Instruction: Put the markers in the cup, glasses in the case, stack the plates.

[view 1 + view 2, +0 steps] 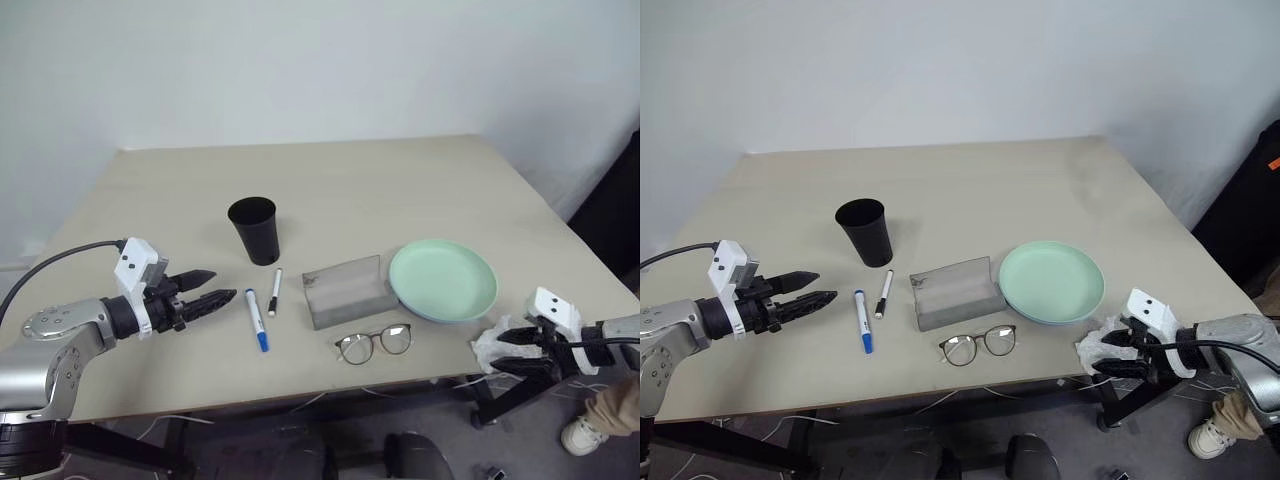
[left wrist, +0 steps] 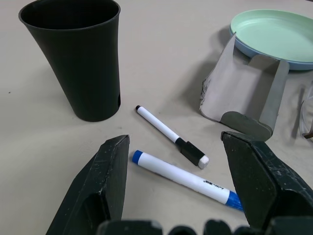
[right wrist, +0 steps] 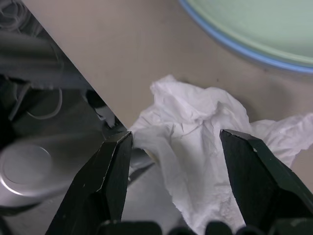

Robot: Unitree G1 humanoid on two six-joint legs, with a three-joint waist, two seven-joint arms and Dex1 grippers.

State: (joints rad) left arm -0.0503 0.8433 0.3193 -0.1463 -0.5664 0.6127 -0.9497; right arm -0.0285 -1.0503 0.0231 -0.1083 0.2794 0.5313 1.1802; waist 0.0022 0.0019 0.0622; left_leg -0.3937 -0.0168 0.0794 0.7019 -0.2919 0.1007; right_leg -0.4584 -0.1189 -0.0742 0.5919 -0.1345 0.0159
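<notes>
Plates [image 1: 443, 279] already sit stacked, mint on blue, but your markers [image 1: 257, 319] lie beside the cup [image 1: 254, 230] and the glasses [image 1: 374, 342] before the open case [image 1: 347, 290], while both the left gripper [image 1: 204, 290] and right gripper [image 1: 522, 352] gape empty.

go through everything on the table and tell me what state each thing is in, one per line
Cup: upright, empty.
Case: open, empty.
Glasses: unfolded, on the table beside the case.
Blue-capped marker: capped, lying flat.
Black-capped marker: capped, lying flat.
Plates: stacked, green on blue.
Tissue: crumpled, at the table edge.
Left gripper: open.
Right gripper: open.
</notes>
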